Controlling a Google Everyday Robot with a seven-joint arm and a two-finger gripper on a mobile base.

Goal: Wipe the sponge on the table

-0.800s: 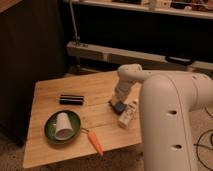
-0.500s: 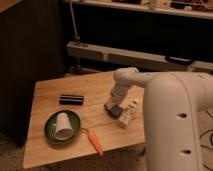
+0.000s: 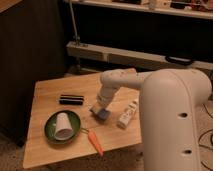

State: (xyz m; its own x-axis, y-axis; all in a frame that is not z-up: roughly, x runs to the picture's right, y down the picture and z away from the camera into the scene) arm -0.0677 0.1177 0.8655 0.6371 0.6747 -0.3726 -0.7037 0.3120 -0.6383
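Your gripper (image 3: pixel 100 109) at mid-table (image 3: pixel 50 93), clamped on one blue sponge (image 3: pixel 104 115) pressed to the wood, one bowl (image 3: pixel 49 129) holding one cup (image 3: pixel 63 125), one carrot (image 3: pixel 95 142), one bottle (image 3: pixel 128 113), one black bar (image 3: pixel 71 99)

arm (image 3: pixel 170 100): white, smooth, rounded shell | two small dark dots | jaws: pale, at table (image 3: pixel 47 92) middle

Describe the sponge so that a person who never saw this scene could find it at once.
On the wooden table, look near the middle, where the white arm's gripper points down. The sponge lies right at the gripper, between the black bar and the white bottle. It is the only blue thing, a small soft block.
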